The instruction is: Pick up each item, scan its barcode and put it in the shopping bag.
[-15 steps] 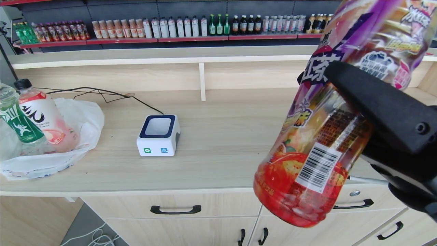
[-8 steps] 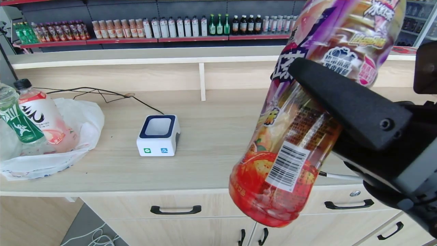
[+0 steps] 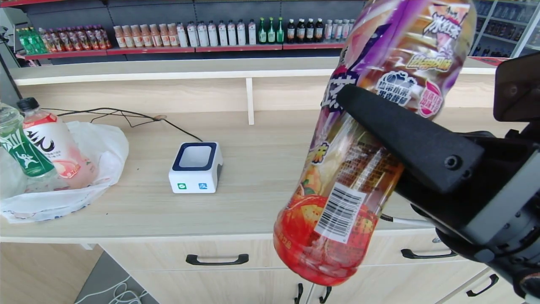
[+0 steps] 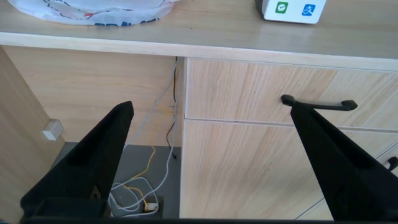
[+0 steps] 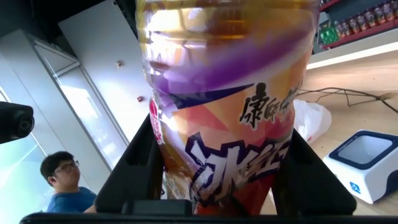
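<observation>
Holding a big drink bottle [image 3: 337, 198] w/ the right gripper [image 5: 224, 171]: jaws clamped across the labelled mid-section, one black finger [image 3: 405, 135] lying over the near side, the other behind the btl in head view. You can see both fingers flanking the label in the right wrist view, pressed to it.

Btl is up in the air, close to the head cam and tilted. Red base is low and toward the robot's left; neck end runs off the top edge. Barcode [image 3: 339, 213] sits low on the label just above the base and faces the head cam.

Scanner [image 3: 196, 166] is the white box w/ dark-rimmed window, on the counter [image 3: 274, 177], window up. It's well apart from the btl, on the robot's left of it. A black cable [image 3: 122, 113] runs from it toward the back of the counter.

Shopping bag [image 3: 105, 147] lies at the far left end of the counter, white plastic, mouth open. Inside it are a pink btl w/ black cap [image 3: 55, 143] and a green-label btl [image 3: 19, 147], both leaning.

Left gripper [image 4: 211, 109] is wide open and holds nothing. It is just out past the counter edge, a little above the counter top, facing the drawer front and its black handle [image 4: 318, 104].

Shelf of drinks [image 3: 236, 33] runs along the back wall.
</observation>
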Tool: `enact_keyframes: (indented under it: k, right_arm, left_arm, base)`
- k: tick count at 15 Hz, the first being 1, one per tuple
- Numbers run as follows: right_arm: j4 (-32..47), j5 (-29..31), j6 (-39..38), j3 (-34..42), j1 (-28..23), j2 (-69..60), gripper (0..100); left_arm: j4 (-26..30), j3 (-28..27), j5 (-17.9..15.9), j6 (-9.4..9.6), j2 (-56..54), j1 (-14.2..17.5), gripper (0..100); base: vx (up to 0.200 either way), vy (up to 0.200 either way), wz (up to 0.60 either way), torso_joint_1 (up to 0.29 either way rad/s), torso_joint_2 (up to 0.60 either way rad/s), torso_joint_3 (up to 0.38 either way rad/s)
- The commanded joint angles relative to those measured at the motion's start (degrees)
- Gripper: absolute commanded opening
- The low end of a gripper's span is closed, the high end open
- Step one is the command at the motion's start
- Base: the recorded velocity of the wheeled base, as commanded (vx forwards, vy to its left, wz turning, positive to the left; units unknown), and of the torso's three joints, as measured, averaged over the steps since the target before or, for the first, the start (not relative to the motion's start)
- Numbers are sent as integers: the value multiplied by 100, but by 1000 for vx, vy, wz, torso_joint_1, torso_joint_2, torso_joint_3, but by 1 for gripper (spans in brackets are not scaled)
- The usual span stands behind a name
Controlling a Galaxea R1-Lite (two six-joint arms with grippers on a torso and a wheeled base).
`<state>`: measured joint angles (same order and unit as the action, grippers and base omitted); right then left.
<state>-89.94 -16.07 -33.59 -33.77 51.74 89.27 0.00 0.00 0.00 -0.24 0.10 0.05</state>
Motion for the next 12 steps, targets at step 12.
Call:
enact_keyframes:
  k: [12]
  right_arm:
    - [-6, -10, 124, 248, -15, -182, 0]
  left_arm:
    - [0, 0, 0, -2, -1, 4, 100]
  base:
    - [0, 0, 0, 0, 0, 0]
